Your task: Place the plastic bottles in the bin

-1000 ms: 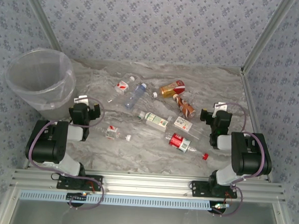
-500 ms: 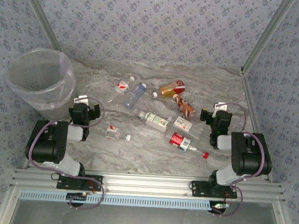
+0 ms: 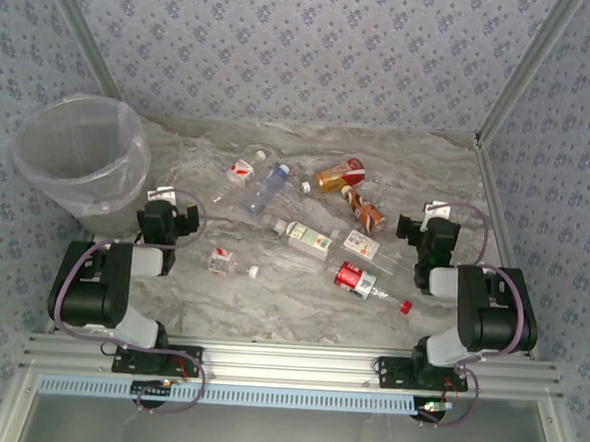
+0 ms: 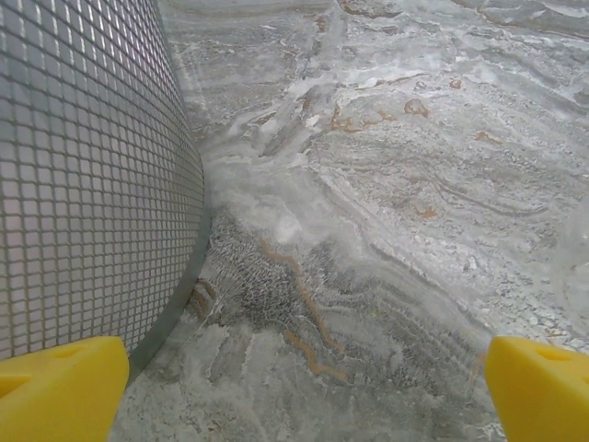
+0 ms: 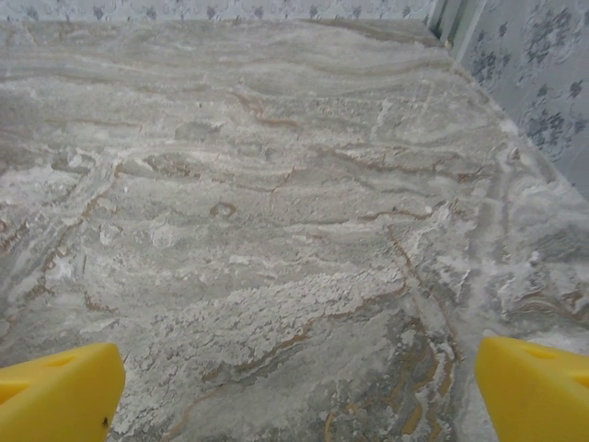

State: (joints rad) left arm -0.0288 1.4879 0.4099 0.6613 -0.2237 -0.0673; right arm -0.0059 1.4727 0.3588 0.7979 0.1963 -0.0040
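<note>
Plastic bottles [image 3: 355, 278] are judged light, slick, crushable, best taken mid-body; L gripper [image 4: 299, 391] & R gripper [image 5: 299, 391] seen wide open, empty.

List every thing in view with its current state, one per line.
bin, upright, open at the top, no bottle visible inside.
plastic bottles, lying on their sides on the table, none gripped.
left gripper, open, empty, beside the bin.
right gripper, open, empty, over bare table.
</note>
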